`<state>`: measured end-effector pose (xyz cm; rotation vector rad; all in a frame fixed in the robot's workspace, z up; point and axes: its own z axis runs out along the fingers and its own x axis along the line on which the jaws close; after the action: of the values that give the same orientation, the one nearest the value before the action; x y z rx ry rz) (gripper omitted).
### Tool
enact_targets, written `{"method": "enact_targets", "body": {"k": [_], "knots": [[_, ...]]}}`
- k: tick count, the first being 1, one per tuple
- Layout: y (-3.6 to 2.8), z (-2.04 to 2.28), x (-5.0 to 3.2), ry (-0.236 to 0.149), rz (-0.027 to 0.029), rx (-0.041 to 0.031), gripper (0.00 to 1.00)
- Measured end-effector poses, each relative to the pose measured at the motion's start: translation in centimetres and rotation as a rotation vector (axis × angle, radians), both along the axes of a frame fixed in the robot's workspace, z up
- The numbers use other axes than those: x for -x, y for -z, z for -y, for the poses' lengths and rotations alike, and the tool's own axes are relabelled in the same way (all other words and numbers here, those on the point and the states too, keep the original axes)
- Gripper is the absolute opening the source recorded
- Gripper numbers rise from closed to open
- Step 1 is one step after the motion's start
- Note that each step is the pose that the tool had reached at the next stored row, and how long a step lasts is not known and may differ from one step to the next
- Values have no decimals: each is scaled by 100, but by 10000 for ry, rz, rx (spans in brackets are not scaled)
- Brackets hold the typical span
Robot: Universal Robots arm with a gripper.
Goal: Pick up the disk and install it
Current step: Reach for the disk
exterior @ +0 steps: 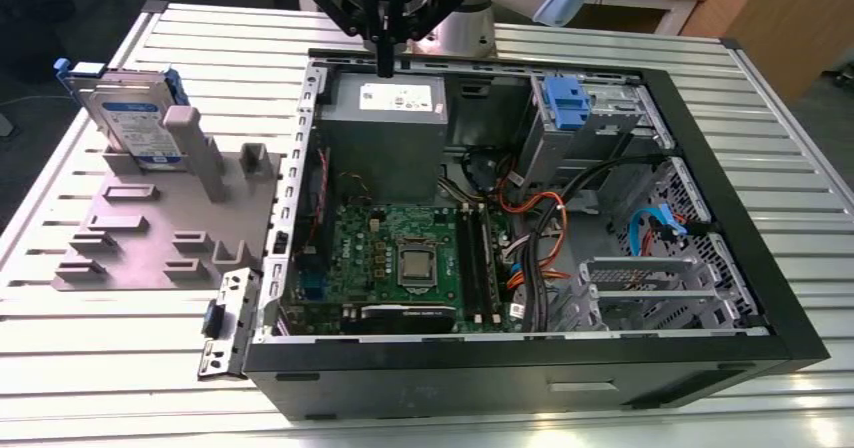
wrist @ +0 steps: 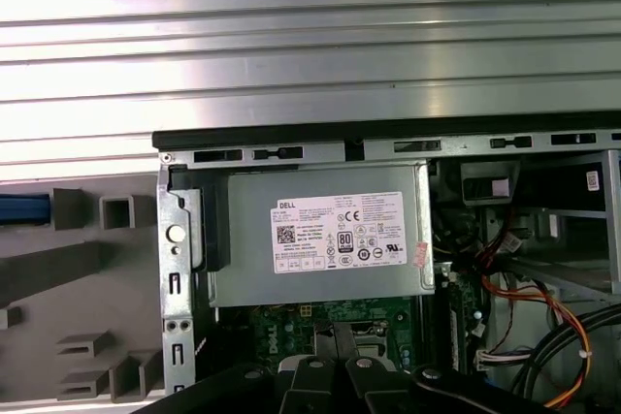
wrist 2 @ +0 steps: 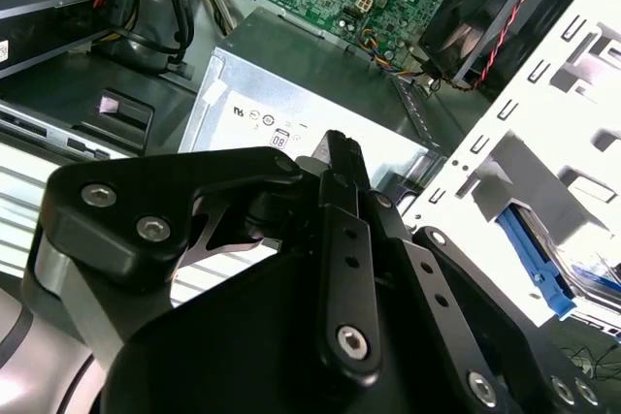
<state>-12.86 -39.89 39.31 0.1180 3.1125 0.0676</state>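
The disk (exterior: 136, 118) stands on edge in a slot of the grey fixture (exterior: 147, 238) at the exterior view's left, outside the computer case; its white-and-blue label and blue carrier frame show. My gripper (exterior: 386, 68) hangs over the far rim of the open case (exterior: 534, 353), above the grey power supply box (exterior: 384, 118), well to the right of the disk in that view. Its fingers are shut together with nothing between them, as the second wrist view also shows (wrist 2: 342, 147). The blue carrier edge (wrist: 24, 208) peeks in beside the fixture in the first wrist view.
Inside the case lie the green motherboard (exterior: 400, 258), orange and black cables (exterior: 547, 218), and a drive cage with a blue latch (exterior: 566, 103) at the far right corner. A loose metal bracket (exterior: 227, 323) lies by the case's near left corner. The slatted table (exterior: 80, 358) surrounds everything.
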Motion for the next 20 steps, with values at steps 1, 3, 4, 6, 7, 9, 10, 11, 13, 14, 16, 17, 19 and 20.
{"method": "enact_targets", "body": {"k": [1, 3, 4, 6, 7, 9, 10, 11, 13, 14, 16, 17, 19, 20], "knots": [[0, 0, 0, 0, 0, 0, 11], [3, 0, 48, 1, 0, 0, 11], [3, 0, 49, 0, 0, 0, 11], [3, 0, 53, 1, 0, 0, 11], [3, 0, 56, 1, 0, -1, 11], [3, 0, 62, 0, 0, 0, 11], [3, 0, 66, 1, 0, 0, 11], [4, 0, 70, 1, 1, 0, 11], [4, 0, 79, 1, 1, 0, 11], [3, 0, 81, 0, 0, 0, 11], [3, 0, 85, 0, 0, 0, 11], [4, 0, 96, 0, 0, 0, 11], [3, 0, 98, 0, 0, 0, 11], [4, 0, 99, 0, 0, 0, 11]]}}
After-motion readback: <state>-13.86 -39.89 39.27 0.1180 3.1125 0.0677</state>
